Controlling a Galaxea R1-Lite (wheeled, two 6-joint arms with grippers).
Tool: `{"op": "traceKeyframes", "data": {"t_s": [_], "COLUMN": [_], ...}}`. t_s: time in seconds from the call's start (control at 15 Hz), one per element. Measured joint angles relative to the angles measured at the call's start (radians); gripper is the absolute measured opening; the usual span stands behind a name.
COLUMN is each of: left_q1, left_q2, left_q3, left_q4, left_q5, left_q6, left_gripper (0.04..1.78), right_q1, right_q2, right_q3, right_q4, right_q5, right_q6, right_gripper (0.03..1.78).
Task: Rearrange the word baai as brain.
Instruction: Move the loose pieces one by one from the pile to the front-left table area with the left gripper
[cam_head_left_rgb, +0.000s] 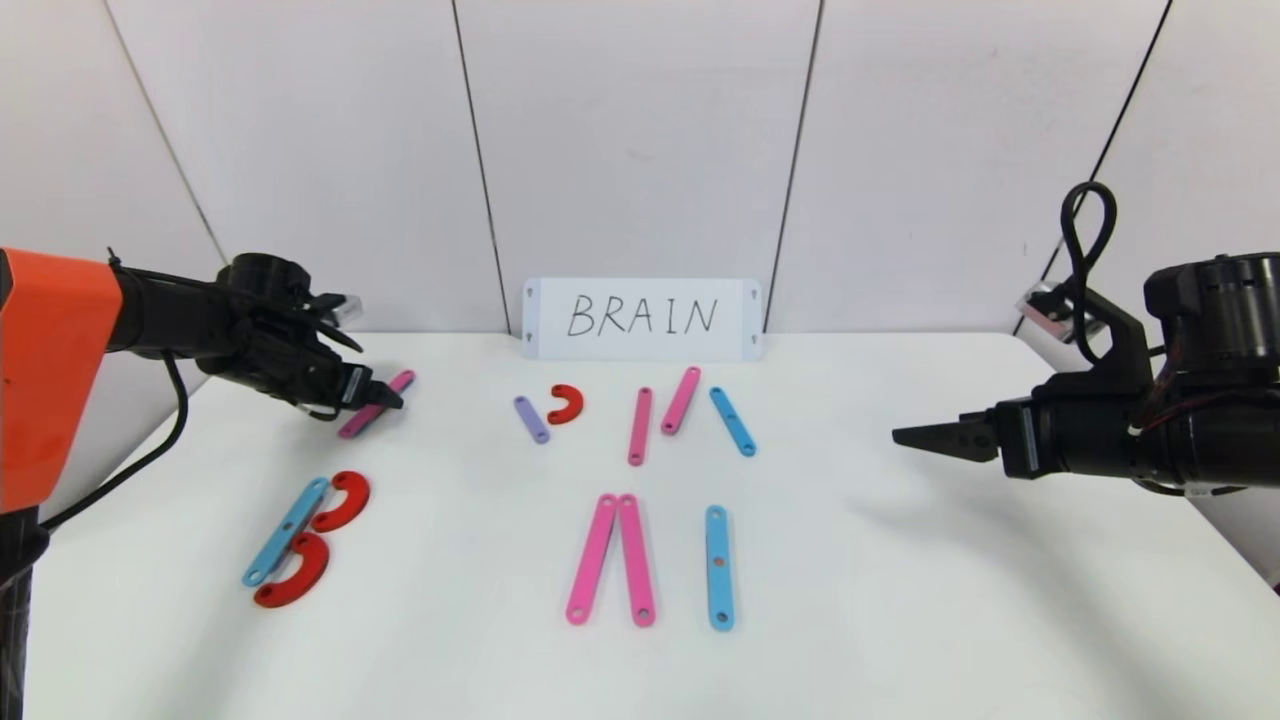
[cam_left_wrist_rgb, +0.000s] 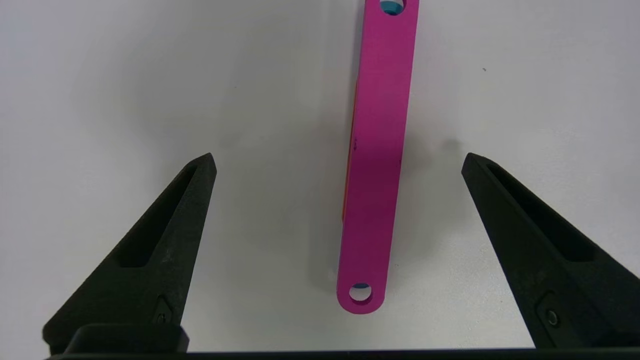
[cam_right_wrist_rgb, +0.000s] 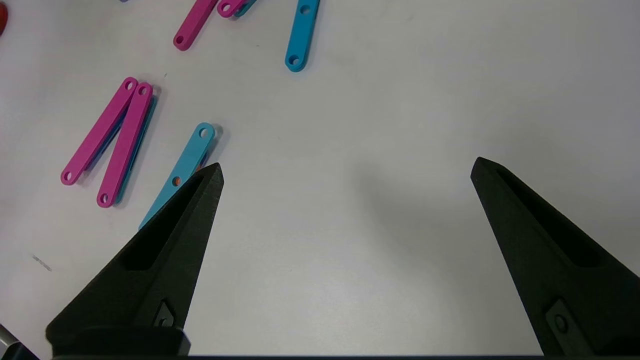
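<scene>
The plastic letters lie on the white table (cam_head_left_rgb: 900, 600). At the left, a blue strip (cam_head_left_rgb: 287, 530) with two red arcs (cam_head_left_rgb: 342, 500) forms a B. In the front middle are two pink strips (cam_head_left_rgb: 610, 558) joined at the top and a blue strip (cam_head_left_rgb: 718, 567). Behind them lie a purple strip (cam_head_left_rgb: 531, 419), a red arc (cam_head_left_rgb: 566, 403), two pink strips (cam_head_left_rgb: 640, 425) and a blue strip (cam_head_left_rgb: 732, 421). My left gripper (cam_head_left_rgb: 388, 399) is open over a lone pink strip (cam_head_left_rgb: 372, 406) at the far left; the strip (cam_left_wrist_rgb: 375, 165) lies between the fingers (cam_left_wrist_rgb: 200, 175), untouched. My right gripper (cam_head_left_rgb: 900, 435) hovers open and empty at the right.
A white card (cam_head_left_rgb: 642, 318) with handwritten BRAIN leans on the back wall. In the right wrist view, the front blue strip (cam_right_wrist_rgb: 182, 167) and the pink pair (cam_right_wrist_rgb: 107, 140) lie beside my right gripper (cam_right_wrist_rgb: 347, 170). The table's right edge is near the right arm.
</scene>
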Motion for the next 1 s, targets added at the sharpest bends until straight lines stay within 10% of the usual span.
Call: {"op": "traceKeyframes", "data": {"t_s": [0.33, 0.73, 1.0], "left_q1": [-0.02, -0.023, -0.024], "left_q2": [0.024, 0.028, 0.027], "left_q3": [-0.002, -0.002, 0.005], "left_q4": [-0.044, -0.041, -0.036], "left_q5": [0.054, 0.054, 0.053], "left_q6": [0.0, -0.009, -0.011], "left_gripper": [1.4, 0.43, 0.3], "right_q1": [0.003, 0.006, 0.007], "right_q2": [0.0, 0.001, 0.001], "right_q3": [0.003, 0.006, 0.006], "right_q4": [0.0, 0.0, 0.0], "right_q5": [-0.001, -0.001, -0.002], "right_q6": [-0.001, -0.001, -0.001], "right_gripper": [1.73, 1.73, 1.73]}}
